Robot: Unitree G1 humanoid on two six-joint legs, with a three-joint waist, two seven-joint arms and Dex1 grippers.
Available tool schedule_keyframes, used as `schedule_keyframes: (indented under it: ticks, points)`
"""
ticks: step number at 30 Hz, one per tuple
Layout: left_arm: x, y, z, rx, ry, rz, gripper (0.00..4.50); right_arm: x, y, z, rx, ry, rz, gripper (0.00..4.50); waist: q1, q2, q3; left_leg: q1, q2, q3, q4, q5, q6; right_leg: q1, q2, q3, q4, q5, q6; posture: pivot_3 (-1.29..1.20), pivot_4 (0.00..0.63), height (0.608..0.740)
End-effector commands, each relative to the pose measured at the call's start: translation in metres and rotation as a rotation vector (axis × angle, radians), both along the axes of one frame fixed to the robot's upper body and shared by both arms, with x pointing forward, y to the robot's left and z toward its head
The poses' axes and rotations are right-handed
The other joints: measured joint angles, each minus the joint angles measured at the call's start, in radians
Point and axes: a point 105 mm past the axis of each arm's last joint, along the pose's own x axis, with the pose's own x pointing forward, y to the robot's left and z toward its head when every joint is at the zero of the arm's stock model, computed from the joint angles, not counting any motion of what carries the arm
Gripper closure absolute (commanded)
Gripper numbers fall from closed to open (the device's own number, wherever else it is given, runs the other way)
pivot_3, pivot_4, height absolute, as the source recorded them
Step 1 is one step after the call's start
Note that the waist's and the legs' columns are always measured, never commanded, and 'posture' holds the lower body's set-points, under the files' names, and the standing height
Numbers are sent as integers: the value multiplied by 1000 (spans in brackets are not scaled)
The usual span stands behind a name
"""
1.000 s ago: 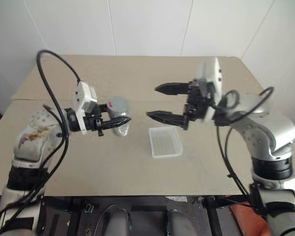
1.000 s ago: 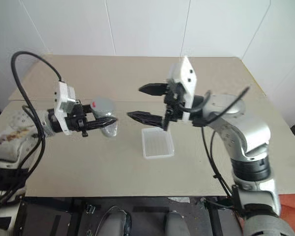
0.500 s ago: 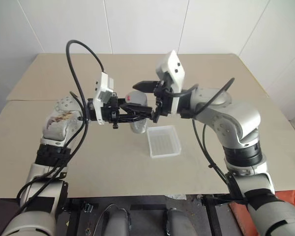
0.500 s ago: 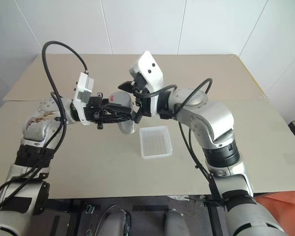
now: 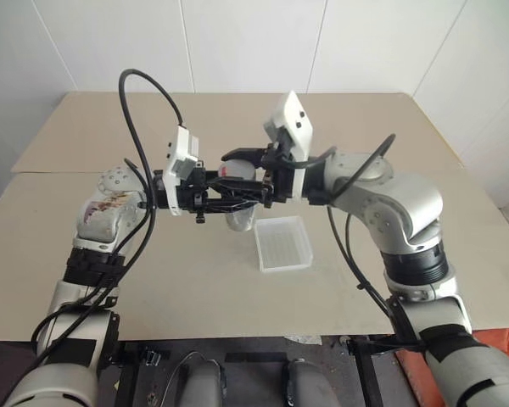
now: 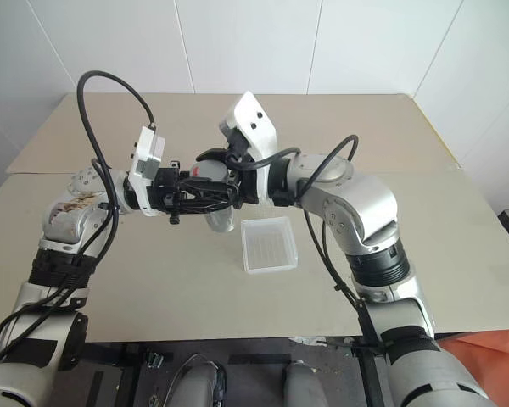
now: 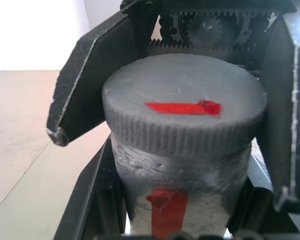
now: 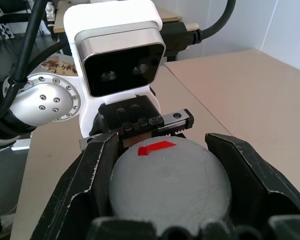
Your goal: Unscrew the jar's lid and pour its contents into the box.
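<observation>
Jar (image 7: pixel 182 200) pinched by left tool (image 5: pixel 237 192), lid (image 8: pixel 170 180) (red-marked) by right tool (image 5: pixel 253 175), up and to the left of box (image 5: pixel 283 243).

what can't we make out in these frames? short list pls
- The contents: no nut pieces can be made out inside the jar; in the left wrist view its cloudy wall and the lid cover the inside.
- Jar body in the head views: mostly hidden behind the left gripper and right gripper.
- Whether the lid has loosened: the seam shows no gap either way.
- The box: its ribbed floor is too small to check for bits.
</observation>
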Motion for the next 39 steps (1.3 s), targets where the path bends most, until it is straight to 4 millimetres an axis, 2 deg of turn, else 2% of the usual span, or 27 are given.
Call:
schedule_keyframes:
  ticks: [1, 5, 7, 11, 15, 20, 21, 25, 28, 31, 39]
  points:
    - [-14, 0, 11, 11, -71, -129, 2480, -10, -8, 23, 62, -77, 127, 1763, 0, 0, 0, 0, 0, 0, 0, 0, 0, 0, 0, 0, 0, 0, 0, 0, 150, 740]
    - [-28, -3, 10, -3, -43, -301, 2480, -36, -17, 20, 43, -79, 525, 1763, 0, 0, 0, 0, 0, 0, 0, 0, 0, 0, 0, 0, 0, 0, 0, 0, 150, 740]
    - [-33, -7, 12, 2, -35, -360, 2480, -43, -19, 15, 9, -78, 683, 1763, 1, 0, 0, 0, 0, 0, 1, 0, 0, 1, 0, 0, -1, 0, 0, 0, 150, 740]
    - [-38, -14, 12, 18, -39, -411, 2480, -42, -19, 12, -20, -82, 820, 1763, -4, 0, 0, 0, 0, 0, 1, 0, 0, 1, 0, 0, 0, 0, 0, 0, 150, 740]
    - [-36, -13, 11, 28, -47, -402, 2480, -28, -12, 11, -21, -110, 762, 1763, -9, 0, 0, 0, 1, 0, 1, 0, 0, 0, 1, 0, 0, 0, 0, 0, 150, 740]
    - [-28, 2, 6, 57, -45, -313, 2480, -19, -20, 17, 31, -165, 577, 112, -1, 0, 0, 0, 1, 0, 1, 0, 0, 0, 1, 0, 1, 0, 0, 0, 150, 740]
    - [-25, 5, 5, 59, -47, -282, 2480, -18, -24, 18, 45, -173, 530, 16, 0, 0, 0, 0, 1, 0, 1, 0, 0, 0, 1, 0, 1, 0, 0, 0, 150, 740]
    - [-9, 24, -4, 53, -35, -94, 2480, -16, -42, 19, 68, -189, 295, 16, 5, 0, 0, -1, 1, -1, 1, 0, 0, 0, 1, -1, 1, 0, 0, 0, 150, 740]
    - [-5, 30, -9, 44, -26, -26, 2480, -25, -43, 24, 87, -196, 204, 16, 5, 0, 0, -2, 1, -1, 1, 0, 0, -1, 0, -1, 1, 0, 0, 0, 150, 740]
    - [-1, 30, -9, 28, -24, 6, 2480, -25, -32, 22, 70, -202, 120, 16, 1, 0, 0, -1, 1, -1, 1, 0, 0, -1, 1, 0, 1, 0, 0, 0, 150, 740]
    - [0, 17, -4, 10, -43, -32, 2480, -6, 8, 5, 9, -160, -7, 16, 1, 0, 0, -1, 1, -1, 1, 0, 0, -1, 1, 0, 1, 0, 0, 0, 150, 740]
